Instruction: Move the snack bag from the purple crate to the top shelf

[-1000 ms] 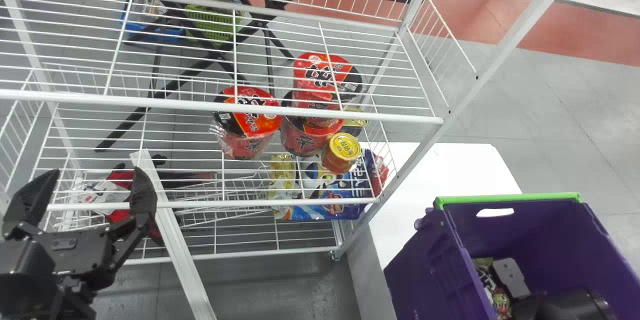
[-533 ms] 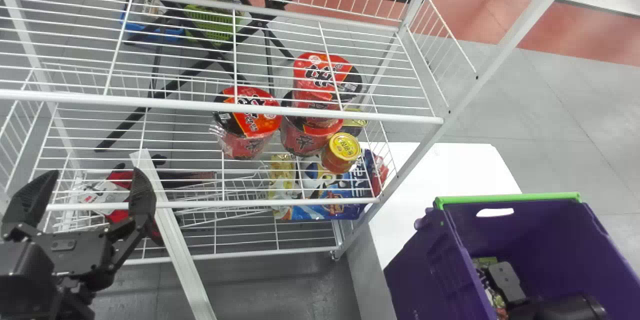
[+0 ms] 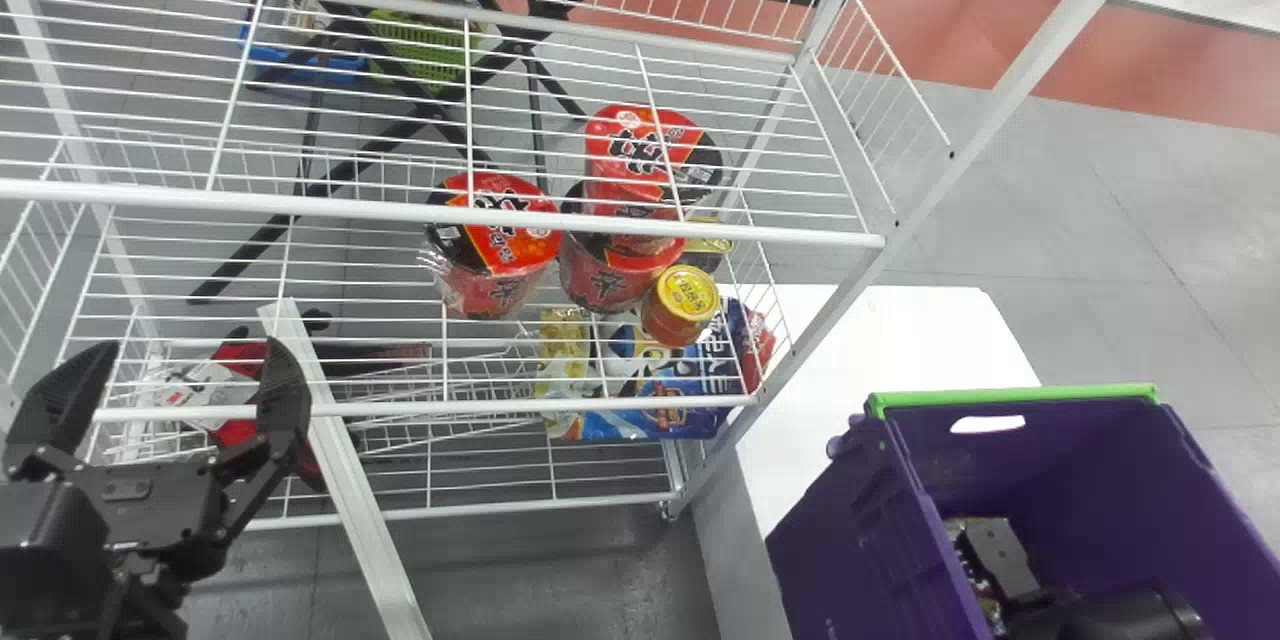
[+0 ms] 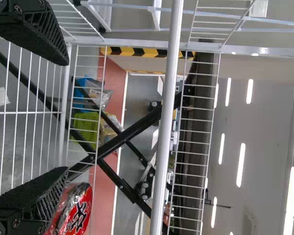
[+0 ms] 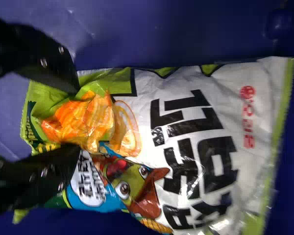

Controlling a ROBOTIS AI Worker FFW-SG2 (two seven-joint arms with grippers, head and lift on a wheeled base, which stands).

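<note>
Now | right claw (image 3: 1005, 558) apart over snack bag (image 5: 147, 98), in purple crate (image 3: 850, 560) | left claw (image 3: 182, 360) apart near shelf (image 3: 300, 206)

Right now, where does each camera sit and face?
Head view: on the head, facing forward, down at the rack and purple crate; left arm and right arm show.
Left wrist view: on that wrist, facing through the rack; fingers show.
Right wrist view: on that wrist, facing the snack bag; fingers show.
Head and left wrist views share the green basket.

Head view looks down into the crate (image 3: 850, 530), right wrist view closer.
</note>
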